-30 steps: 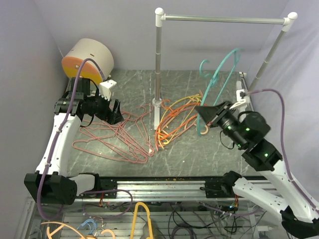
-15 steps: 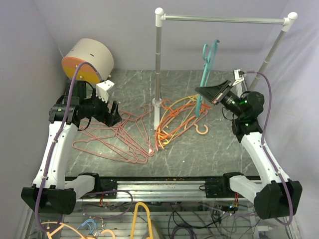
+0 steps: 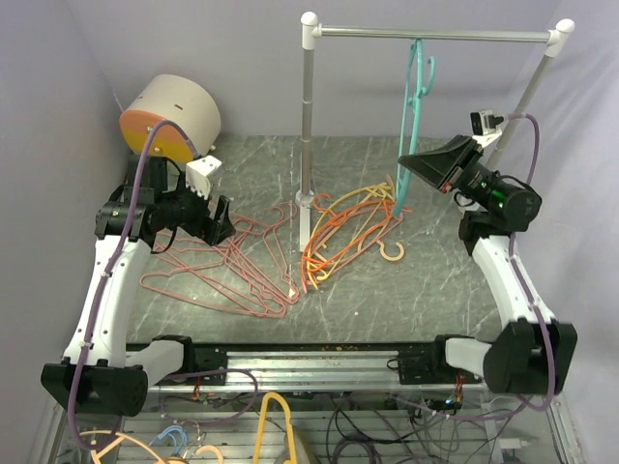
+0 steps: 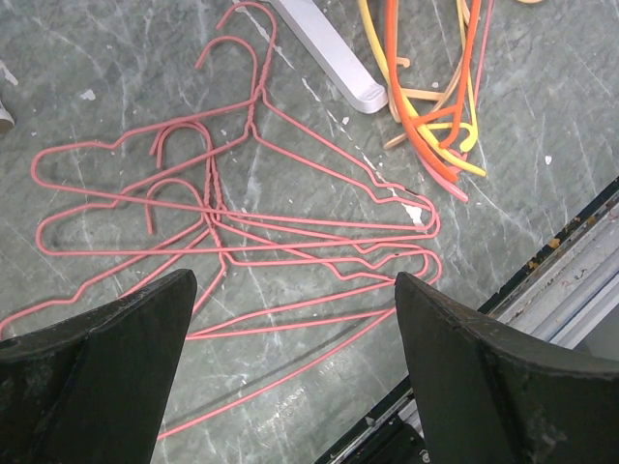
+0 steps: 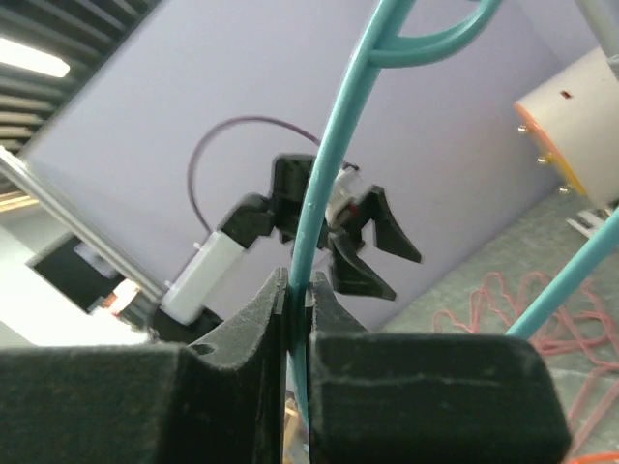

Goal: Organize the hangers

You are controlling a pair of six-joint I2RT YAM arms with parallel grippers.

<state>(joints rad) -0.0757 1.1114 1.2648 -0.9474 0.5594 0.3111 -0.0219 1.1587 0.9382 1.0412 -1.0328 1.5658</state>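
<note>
My right gripper [image 3: 406,166] is shut on a teal plastic hanger [image 3: 410,116] and holds it upright, its hook up at the silver rail [image 3: 435,36]; I cannot tell if the hook rests on the rail. The right wrist view shows the teal hanger [image 5: 334,155] clamped between my fingers. Several thin pink wire hangers [image 3: 227,266] lie in a heap on the table's left; they also show in the left wrist view [image 4: 261,222]. Orange, yellow and peach hangers [image 3: 343,237] lie by the rail's left post. My left gripper [image 3: 224,222] is open and empty above the pink heap.
A cream drum with an orange face [image 3: 169,118] stands at the back left. The rail's left post [image 3: 307,135] rises mid-table on a foot [image 4: 324,53]. The metal front rail of the table [image 3: 309,362] runs along the near edge. A loose peach hook [image 3: 391,252] lies right of the pile.
My right arm has swung up and back, lifting the teal hanger from low over the pile to upright at the rail. My left arm shifted slightly at first, then stayed still.
</note>
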